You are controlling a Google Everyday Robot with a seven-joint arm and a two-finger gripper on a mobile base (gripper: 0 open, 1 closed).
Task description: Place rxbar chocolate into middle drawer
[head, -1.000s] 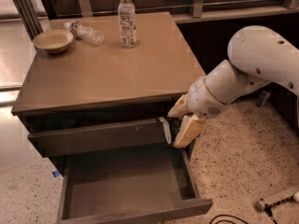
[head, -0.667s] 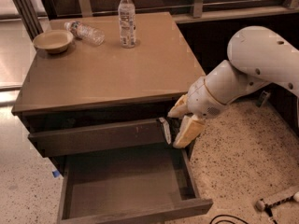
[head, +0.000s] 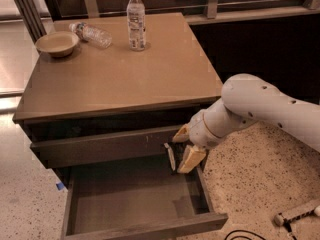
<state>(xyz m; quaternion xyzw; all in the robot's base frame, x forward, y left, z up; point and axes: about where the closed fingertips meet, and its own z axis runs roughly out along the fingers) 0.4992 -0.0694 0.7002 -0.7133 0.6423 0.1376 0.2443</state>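
Observation:
The rxbar chocolate [head: 171,158], a thin dark bar with a pale edge, hangs on edge between the tan fingers [head: 191,159] of my gripper [head: 184,147]. The gripper is shut on it, just in front of the upper drawer's right end and above the back right corner of the open middle drawer [head: 135,201]. That drawer is pulled far out at the bottom of the cabinet and its bare floor shows. My white arm [head: 260,109] reaches in from the right.
The drawer above [head: 100,146] stands slightly out. On the cabinet top [head: 125,74] are an upright water bottle [head: 136,19], a bottle lying on its side [head: 92,34] and a tan bowl [head: 56,43]. Speckled floor lies to the right, with a cable [head: 297,215].
My gripper has moved down and a little left with the bar, closer to the open middle drawer. The drawers and the things on the top have not moved.

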